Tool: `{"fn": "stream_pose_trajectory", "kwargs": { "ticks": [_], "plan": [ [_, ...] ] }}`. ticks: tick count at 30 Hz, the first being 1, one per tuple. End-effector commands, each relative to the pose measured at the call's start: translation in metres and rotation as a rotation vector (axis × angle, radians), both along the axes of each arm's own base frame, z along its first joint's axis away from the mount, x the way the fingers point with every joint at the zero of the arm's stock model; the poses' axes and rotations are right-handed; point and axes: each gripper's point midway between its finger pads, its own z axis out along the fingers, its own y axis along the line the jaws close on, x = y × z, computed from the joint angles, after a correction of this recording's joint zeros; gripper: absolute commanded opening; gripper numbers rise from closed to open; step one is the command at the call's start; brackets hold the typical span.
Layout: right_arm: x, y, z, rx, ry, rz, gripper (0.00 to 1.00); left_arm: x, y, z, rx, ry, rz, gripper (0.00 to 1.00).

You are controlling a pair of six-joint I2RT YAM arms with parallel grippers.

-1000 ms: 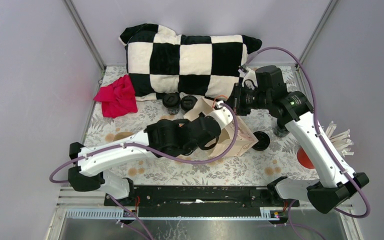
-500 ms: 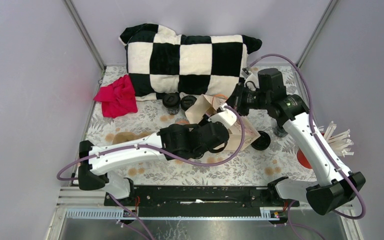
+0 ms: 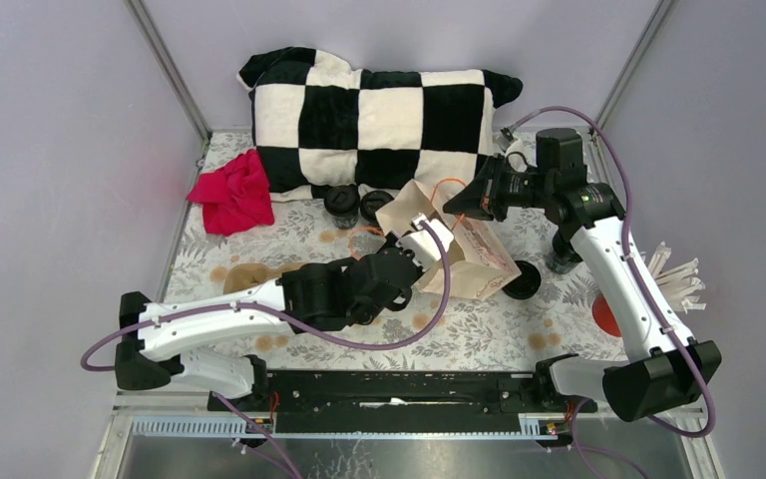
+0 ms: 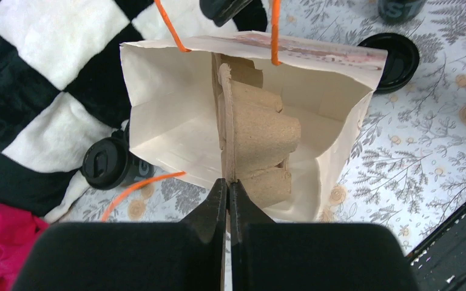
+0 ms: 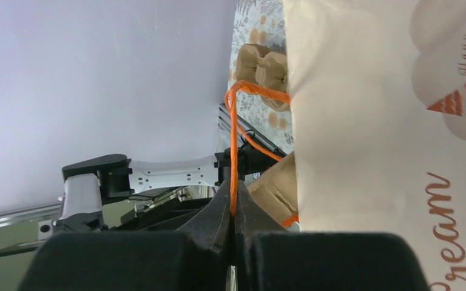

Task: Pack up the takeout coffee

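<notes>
Two black lidded coffee cups [image 3: 341,204] [image 3: 374,206] rest against the checkered pillow; the left wrist view shows one cup [image 4: 106,163] beside the bag. A cream paper bag [image 3: 464,254] lies with its mouth toward the left arm. My right gripper [image 3: 462,205] [image 5: 233,203] is shut on the bag's orange handle [image 5: 233,139] and holds the upper edge up. My left gripper [image 4: 229,185] [image 3: 406,261] is shut on the near edge of the brown pulp carrier [image 4: 258,139], which sits mostly inside the open bag [image 4: 164,97].
A checkered pillow [image 3: 379,115] fills the back and a red cloth [image 3: 231,192] lies at back left. A black lid [image 3: 522,280] and another dark cup [image 3: 561,262] sit right of the bag. A red cup [image 3: 606,315] with white straws [image 3: 676,274] is at the right edge.
The left arm turned a little, but its gripper stayed at the bag. The right gripper turned a little with the handle, and the bag's mouth now stands higher and wider.
</notes>
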Motion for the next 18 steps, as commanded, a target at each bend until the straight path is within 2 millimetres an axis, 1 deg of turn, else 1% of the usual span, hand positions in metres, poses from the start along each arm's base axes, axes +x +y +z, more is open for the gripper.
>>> {"fn": "stream_pose_trajectory", "kwargs": {
  "ticks": [1, 5, 8, 11, 14, 16, 18],
  "plan": [
    [0.002, 0.004, 0.018, 0.096, -0.004, 0.03, 0.0, -0.001, -0.024, 0.016, -0.102, -0.039, -0.06, 0.0],
    [0.005, 0.003, 0.017, 0.1, 0.003, 0.023, 0.0, 0.003, -0.033, 0.001, -0.067, -0.017, -0.061, 0.0],
    [0.005, 0.004, 0.017, 0.116, 0.016, 0.027, 0.0, 0.003, -0.035, 0.0, -0.063, -0.018, -0.079, 0.0],
    [0.003, 0.007, 0.023, 0.142, 0.013, 0.053, 0.0, 0.005, -0.022, 0.013, -0.046, -0.013, -0.037, 0.0],
    [-0.002, 0.012, 0.03, 0.202, 0.009, 0.108, 0.0, -0.003, -0.007, 0.029, -0.089, 0.017, -0.035, 0.0],
    [-0.005, 0.018, 0.036, 0.259, 0.013, 0.145, 0.0, -0.007, 0.004, 0.039, -0.12, 0.023, -0.036, 0.0],
    [-0.014, 0.027, 0.041, 0.297, 0.03, 0.195, 0.0, -0.008, 0.016, 0.047, -0.12, 0.021, -0.024, 0.0]
  ]
}}
